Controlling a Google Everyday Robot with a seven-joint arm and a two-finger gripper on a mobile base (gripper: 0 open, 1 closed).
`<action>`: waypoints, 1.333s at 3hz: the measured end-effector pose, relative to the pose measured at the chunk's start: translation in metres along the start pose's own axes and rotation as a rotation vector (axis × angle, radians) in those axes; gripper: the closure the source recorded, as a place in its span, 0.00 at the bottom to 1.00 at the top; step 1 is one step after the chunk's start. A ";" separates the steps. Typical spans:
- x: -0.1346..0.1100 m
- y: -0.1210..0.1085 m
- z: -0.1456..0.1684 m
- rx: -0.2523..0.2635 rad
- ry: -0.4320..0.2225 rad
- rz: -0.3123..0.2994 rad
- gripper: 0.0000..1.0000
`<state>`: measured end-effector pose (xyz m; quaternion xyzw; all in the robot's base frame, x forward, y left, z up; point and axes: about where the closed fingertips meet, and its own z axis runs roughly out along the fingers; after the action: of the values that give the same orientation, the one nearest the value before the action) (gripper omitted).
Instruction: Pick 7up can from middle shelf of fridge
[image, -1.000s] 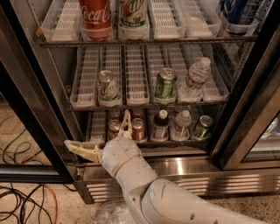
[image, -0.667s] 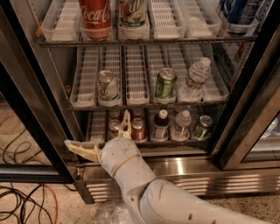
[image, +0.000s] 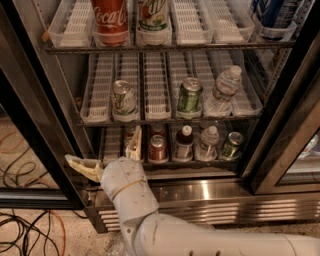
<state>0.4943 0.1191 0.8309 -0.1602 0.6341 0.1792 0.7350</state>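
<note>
Hand (image: 107, 157) open, low at fridge (image: 210, 192) front

Hovers with fingers (image: 82, 167) spread wide before the bottom rack (image: 112, 145), empty, well under the 7up can (image: 124, 97). Sits upright on the middle shelf (image: 157, 90), second lane from left (green markings, name not legible). Legible above: "Coca-Cola" on a red can (image: 110, 20).
</note>
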 end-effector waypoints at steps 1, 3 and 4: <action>0.002 -0.016 0.006 0.119 -0.001 -0.020 0.00; 0.008 -0.052 0.001 0.271 -0.009 -0.021 0.00; 0.008 -0.052 0.001 0.271 -0.009 -0.021 0.02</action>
<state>0.5208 0.0745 0.8234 -0.0653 0.6475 0.0850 0.7545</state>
